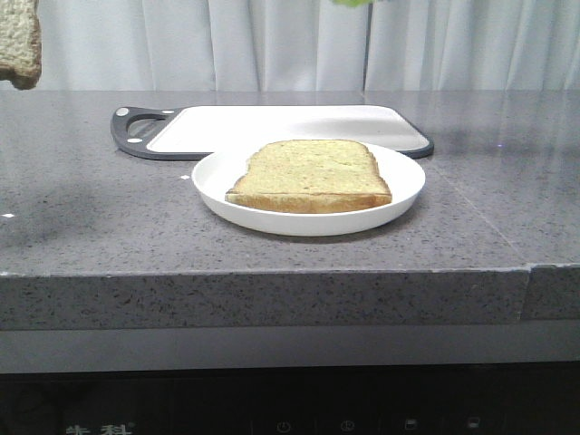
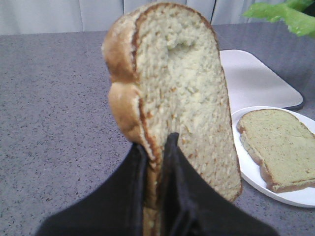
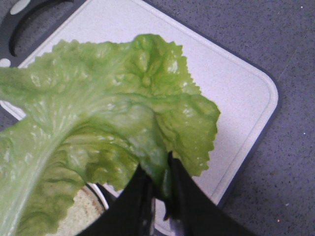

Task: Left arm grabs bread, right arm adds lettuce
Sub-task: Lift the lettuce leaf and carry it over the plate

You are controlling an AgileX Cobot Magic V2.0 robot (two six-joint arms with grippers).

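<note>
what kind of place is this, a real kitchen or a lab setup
Probably a kitchen-style counter staged for testing. A speckled grey stone countertop carries a white plate with a slice of toast and a cutting board, with appliance controls under the edge. The plain white curtain behind suggests a mock-up.

Counting two bread slices: the thick bread (image 2: 179, 98) sitting clamped in the left gripper (image 2: 156, 162), one thinner slice (image 1: 311, 176) lying on one white plate (image 1: 217, 195). Also showing one lettuce (image 3: 98, 128) leaf cluster in the right gripper (image 3: 160, 187), one cutting board (image 1: 290, 127).
</note>
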